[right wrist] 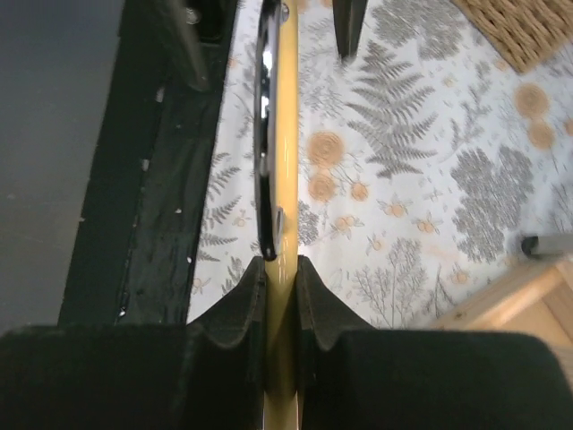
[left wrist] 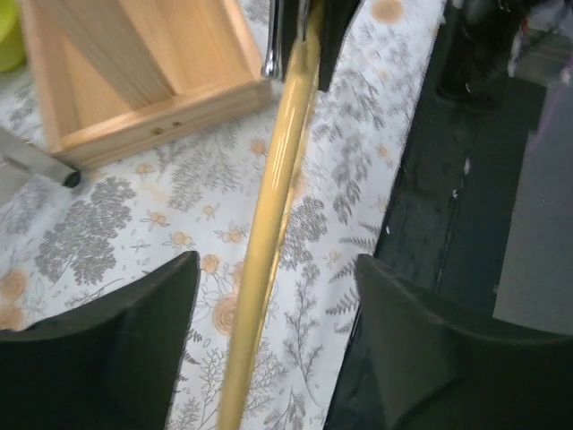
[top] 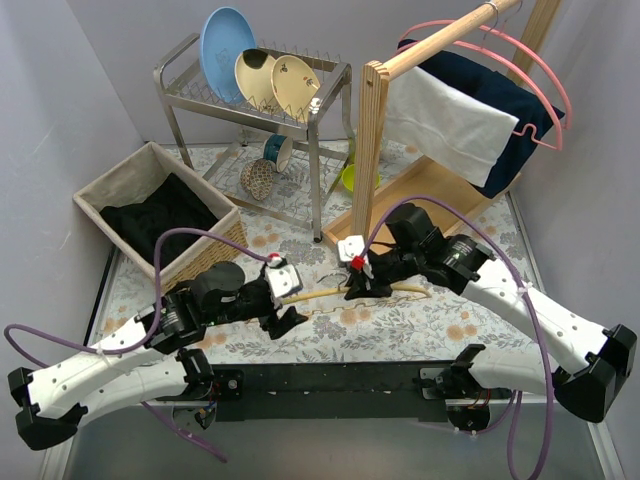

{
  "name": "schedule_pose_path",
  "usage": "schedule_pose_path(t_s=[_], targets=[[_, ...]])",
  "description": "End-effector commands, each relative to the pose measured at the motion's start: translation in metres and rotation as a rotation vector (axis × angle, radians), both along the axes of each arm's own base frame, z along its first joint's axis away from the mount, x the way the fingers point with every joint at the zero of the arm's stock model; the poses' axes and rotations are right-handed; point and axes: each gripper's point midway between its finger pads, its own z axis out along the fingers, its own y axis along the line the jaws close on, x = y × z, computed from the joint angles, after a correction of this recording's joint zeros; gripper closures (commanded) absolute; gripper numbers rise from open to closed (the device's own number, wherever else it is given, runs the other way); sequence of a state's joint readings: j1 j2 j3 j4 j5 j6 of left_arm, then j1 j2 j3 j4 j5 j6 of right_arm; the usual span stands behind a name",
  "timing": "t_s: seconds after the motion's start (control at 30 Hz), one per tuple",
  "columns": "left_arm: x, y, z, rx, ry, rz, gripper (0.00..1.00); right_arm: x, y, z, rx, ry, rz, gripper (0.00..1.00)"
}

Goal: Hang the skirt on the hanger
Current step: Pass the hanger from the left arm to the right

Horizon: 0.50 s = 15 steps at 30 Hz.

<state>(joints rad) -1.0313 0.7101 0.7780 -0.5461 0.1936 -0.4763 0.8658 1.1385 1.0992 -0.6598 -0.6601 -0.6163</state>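
Observation:
A yellow wooden hanger (top: 320,292) is held up above the floral table between both arms. My right gripper (top: 362,283) is shut on its bar (right wrist: 285,179), with the pads pressed on both sides at the jaw tips (right wrist: 282,269). The hanger's metal hook (right wrist: 266,134) runs along the bar just past the fingers. My left gripper (top: 288,305) is open and straddles the bar (left wrist: 269,206). Its fingers (left wrist: 134,331) stand apart from the wood on each side. The skirt (top: 160,215), a black cloth, lies in the wicker basket (top: 110,185) at the left.
A wooden clothes rack (top: 375,150) stands at the back right with pink hangers (top: 530,75), a white cloth (top: 445,120) and a navy cloth (top: 510,110). A metal dish rack (top: 255,95) holds plates, with bowls (top: 262,175) under it. The black table edge (top: 330,380) runs close in front of the hanger.

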Motion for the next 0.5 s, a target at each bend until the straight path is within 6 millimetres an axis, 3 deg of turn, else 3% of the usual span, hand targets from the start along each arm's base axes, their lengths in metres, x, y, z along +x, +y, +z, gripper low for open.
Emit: schedule_pose_path(t_s=[0.0,0.07,0.17,0.27,0.47], targets=[[0.035,0.018,0.058,-0.206,-0.019,0.322,0.16,0.025,-0.019,0.011,0.08,-0.004,-0.139,0.99],[0.045,0.036,0.069,-0.231,-0.01,0.447,0.12,0.032,-0.03,0.002,0.093,0.024,-0.19,0.99],[0.058,0.058,0.082,-0.279,-0.019,0.599,0.02,0.042,-0.045,0.004,0.129,0.036,-0.271,0.99],[0.077,0.082,0.088,-0.297,-0.052,0.787,0.02,0.044,-0.053,0.005,0.157,0.062,-0.286,0.99],[0.099,0.118,0.122,-0.411,-0.142,1.032,0.02,0.041,-0.058,0.005,0.185,0.083,-0.271,0.99]])
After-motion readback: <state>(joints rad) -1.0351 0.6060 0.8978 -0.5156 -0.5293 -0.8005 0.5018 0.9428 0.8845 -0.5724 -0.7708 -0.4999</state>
